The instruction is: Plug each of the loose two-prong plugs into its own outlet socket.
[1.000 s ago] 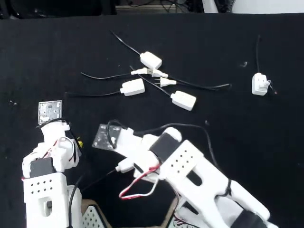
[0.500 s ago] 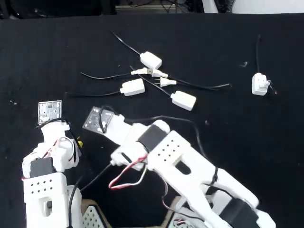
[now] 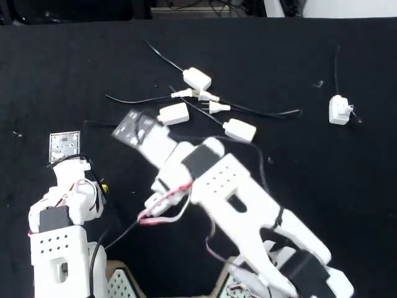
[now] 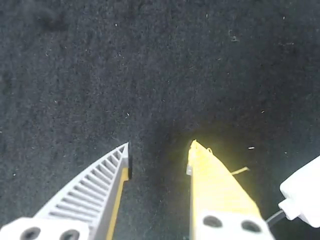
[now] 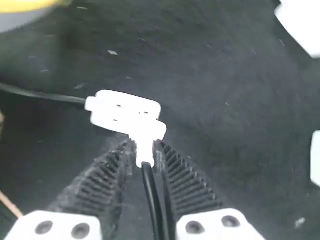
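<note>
My right gripper is shut on a white two-prong plug, and the plug's black cord runs back between the black fingers. The plug's head overlaps the near edge of a white outlet socket whose cord leads off sideways. I cannot tell whether the prongs are in. From above, the right gripper hangs just right of and behind that socket, toward the front of the table. My left gripper is open over bare black cloth, and it sits at the front left.
Further sockets lie at the back centre, to the right of centre and at the far right. Three loose plugs lie among crossing black cords between them.
The right arm has swung away from the table's front toward the sockets, carrying the plug and trailing its cord. The left arm has stayed still.
</note>
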You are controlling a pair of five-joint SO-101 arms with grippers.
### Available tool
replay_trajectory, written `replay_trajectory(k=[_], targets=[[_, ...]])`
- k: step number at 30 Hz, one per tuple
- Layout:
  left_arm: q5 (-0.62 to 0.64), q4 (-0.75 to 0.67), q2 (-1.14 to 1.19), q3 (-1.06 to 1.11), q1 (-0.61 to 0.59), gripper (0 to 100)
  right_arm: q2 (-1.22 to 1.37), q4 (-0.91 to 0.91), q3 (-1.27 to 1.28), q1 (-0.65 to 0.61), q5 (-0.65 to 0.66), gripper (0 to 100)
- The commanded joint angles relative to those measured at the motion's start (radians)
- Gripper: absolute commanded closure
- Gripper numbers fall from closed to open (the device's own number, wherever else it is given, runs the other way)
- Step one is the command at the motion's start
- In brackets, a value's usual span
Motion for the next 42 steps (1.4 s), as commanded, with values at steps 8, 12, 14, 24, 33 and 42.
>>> replay_trajectory(k=[8,12,14,24,33,42], targets=[[-0.189,0.114,-0.006,-0.050,0.102,80,-0.004,0.035,-0.039,0.066,0.216,98.8],[-0.267,0.180,-0.006,-0.110,0.245,80,-0.094,0.091,-0.042,0.173,0.218,98.8],[-0.269,0.221,-0.005,-0.160,0.337,80,-0.137,0.118,-0.039,0.244,0.212,98.8],[-0.275,0.181,0.285,-0.236,0.725,80,-0.196,0.181,-0.036,0.417,0.209,98.8],[-0.290,-0.087,0.425,-0.133,0.621,80,-0.202,0.158,-0.002,0.413,0.175,98.8],[-0.404,-0.175,0.433,-0.124,0.458,80,-0.203,0.109,0.113,0.413,0.181,98.8]])
